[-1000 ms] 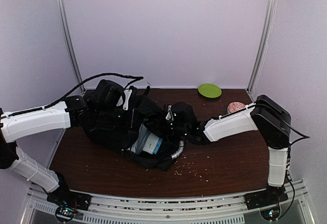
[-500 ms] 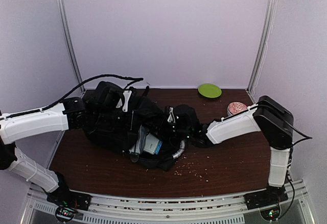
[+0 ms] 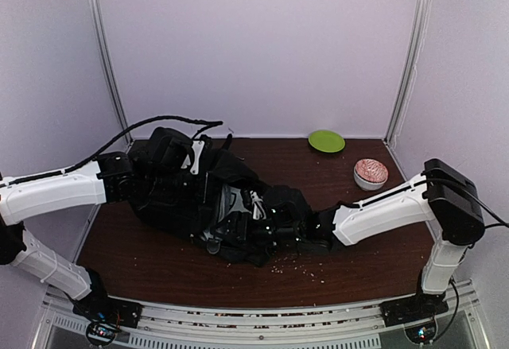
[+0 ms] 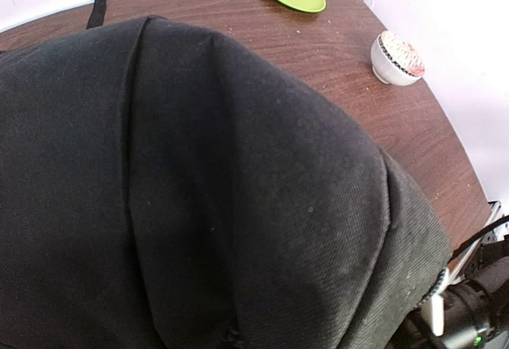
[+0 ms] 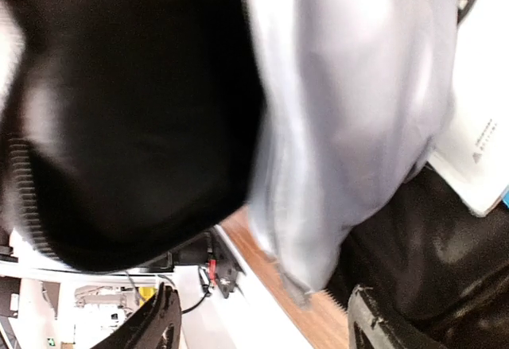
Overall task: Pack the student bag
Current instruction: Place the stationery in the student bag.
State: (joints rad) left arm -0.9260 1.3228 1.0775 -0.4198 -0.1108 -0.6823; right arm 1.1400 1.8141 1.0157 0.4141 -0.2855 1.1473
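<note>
The student bag (image 3: pixel 199 198), big, black and soft, lies slumped across the left and middle of the table. Its black fabric (image 4: pixel 199 166) fills the left wrist view and hides that gripper's fingers. My left gripper (image 3: pixel 131 184) is buried in the bag's raised left end, shut on the fabric. My right gripper (image 3: pixel 314 236) sits low at the bag's right end. In the right wrist view the right gripper (image 5: pixel 262 329) is open with nothing between its fingers. Black bag cloth (image 5: pixel 119 126) and grey lining (image 5: pixel 350 87) hang just ahead of it. A white printed item (image 5: pixel 477 150) shows at the edge.
A green plate (image 3: pixel 326 140) lies at the back of the table. A patterned bowl (image 3: pixel 370 172) stands at the right, near my right forearm. Small crumbs (image 3: pixel 302 265) are scattered on the wood in front of the bag. A black cable (image 3: pixel 167 118) arcs over the left arm.
My right gripper has opened and dropped toward the front. It now blocks the top view of the white and blue item in the opening. The left arm has stayed put.
</note>
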